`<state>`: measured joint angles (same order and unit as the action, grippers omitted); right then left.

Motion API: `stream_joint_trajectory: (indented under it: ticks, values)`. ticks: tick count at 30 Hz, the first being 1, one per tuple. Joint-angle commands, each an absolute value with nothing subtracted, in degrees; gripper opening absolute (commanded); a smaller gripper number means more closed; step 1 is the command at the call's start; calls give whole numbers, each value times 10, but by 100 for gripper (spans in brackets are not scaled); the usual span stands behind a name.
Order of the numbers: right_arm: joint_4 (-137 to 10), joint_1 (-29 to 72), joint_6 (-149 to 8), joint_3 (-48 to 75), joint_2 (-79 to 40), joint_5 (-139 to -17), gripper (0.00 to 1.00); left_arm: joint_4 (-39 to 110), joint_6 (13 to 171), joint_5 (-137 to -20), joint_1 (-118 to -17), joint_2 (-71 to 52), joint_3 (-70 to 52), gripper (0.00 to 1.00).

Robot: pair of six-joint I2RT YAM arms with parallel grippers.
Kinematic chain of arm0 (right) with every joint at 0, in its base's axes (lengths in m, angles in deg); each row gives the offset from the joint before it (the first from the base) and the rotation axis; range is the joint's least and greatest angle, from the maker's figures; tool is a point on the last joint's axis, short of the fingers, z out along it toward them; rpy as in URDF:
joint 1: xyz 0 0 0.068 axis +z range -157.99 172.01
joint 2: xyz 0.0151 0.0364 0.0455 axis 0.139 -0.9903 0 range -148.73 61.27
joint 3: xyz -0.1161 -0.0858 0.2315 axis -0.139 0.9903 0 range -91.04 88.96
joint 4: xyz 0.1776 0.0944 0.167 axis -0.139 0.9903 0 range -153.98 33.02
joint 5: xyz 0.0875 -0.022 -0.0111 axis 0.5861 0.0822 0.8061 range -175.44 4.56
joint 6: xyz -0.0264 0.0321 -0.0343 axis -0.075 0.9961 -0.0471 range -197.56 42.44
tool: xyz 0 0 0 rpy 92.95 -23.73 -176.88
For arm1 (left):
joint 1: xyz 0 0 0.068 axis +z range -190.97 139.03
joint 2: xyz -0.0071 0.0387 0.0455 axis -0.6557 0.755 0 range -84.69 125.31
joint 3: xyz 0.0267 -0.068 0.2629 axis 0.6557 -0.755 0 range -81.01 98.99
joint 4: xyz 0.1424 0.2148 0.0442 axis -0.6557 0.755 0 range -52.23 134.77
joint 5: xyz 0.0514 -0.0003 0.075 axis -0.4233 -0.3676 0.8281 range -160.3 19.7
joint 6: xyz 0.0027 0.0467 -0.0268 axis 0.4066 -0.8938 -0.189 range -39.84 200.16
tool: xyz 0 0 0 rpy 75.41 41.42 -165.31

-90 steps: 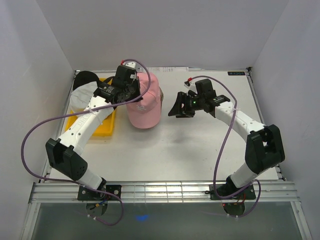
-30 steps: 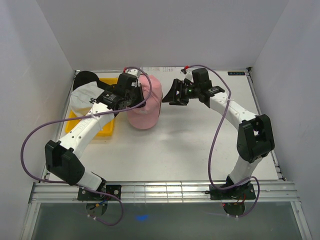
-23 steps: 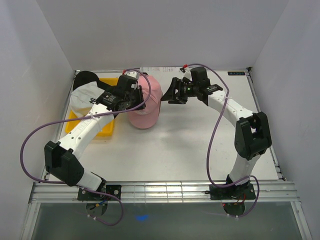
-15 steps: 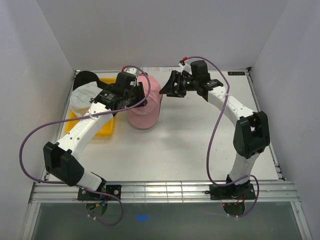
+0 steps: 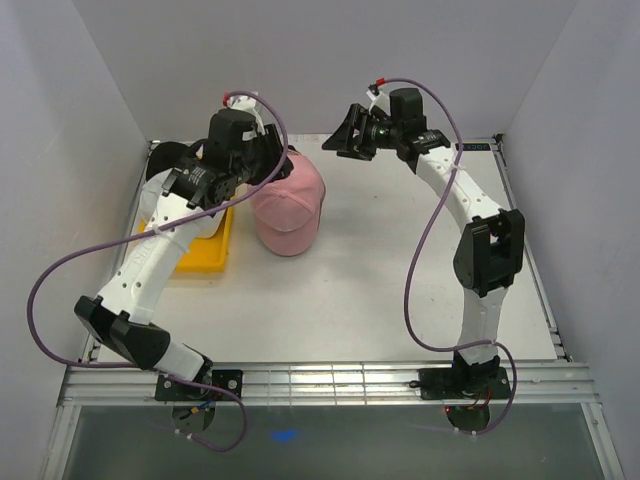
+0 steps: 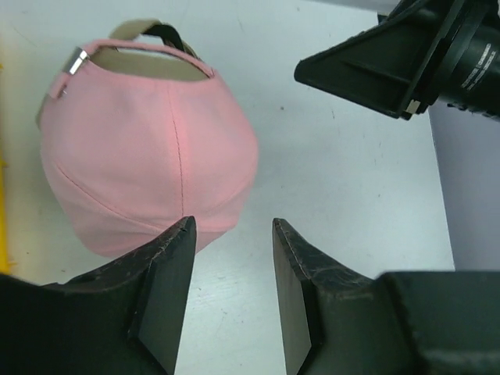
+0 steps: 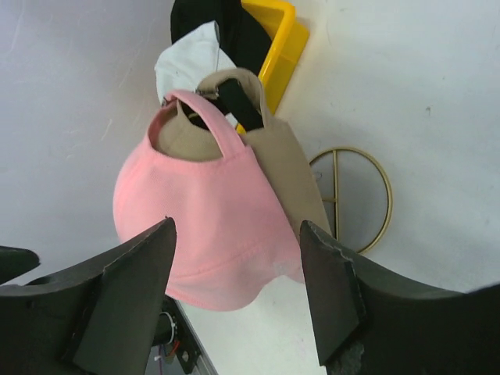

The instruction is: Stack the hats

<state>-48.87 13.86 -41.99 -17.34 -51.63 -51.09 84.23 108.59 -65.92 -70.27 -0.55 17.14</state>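
— Where's the pink cap (image 5: 287, 205)?
— Near the middle of your counter (image 5: 400, 280), over a tan cap (image 7: 293, 168), just beside the yellow tray (image 5: 205, 245); a wire stand (image 7: 367, 199) shows alongside.
— Jaws?
— Both spread, empty: left jaws above it, right jaws near the far edge.

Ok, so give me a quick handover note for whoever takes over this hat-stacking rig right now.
Left gripper: open, empty, above the pink hat.
Right gripper: open, empty, raised to the right of the same hat.
Hats: pink hat sits on the tan hat mid-table, with the wire stand showing at their edge. White hat and black hat lie at the tray.
Done: pink on tan.
Left: add the white and black hats to the stack.
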Motion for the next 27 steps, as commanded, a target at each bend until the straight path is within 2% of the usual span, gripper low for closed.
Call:
stream_joint_trajectory:
  ticks: [1, 6, 9, 15, 27]
  values:
    - [-479, 136, -421, -268, -554, -499, 71, 891, 1117, -593, -678, 24, 247, 54]
    - [-503, 142, -428, -314, -597, -477, 73, 897, 1121, -605, -629, 86, 275, 51]
    - [-522, 151, -447, -316, -605, -476, 74, 875, 1108, -674, -587, 117, 276, 49]
    - [-520, 164, -479, -340, -636, -475, 75, 847, 1088, -722, -552, 154, 287, 49]
    - [-518, 180, -479, -414, -700, -481, 77, 843, 1070, -769, -543, 208, 318, 49]
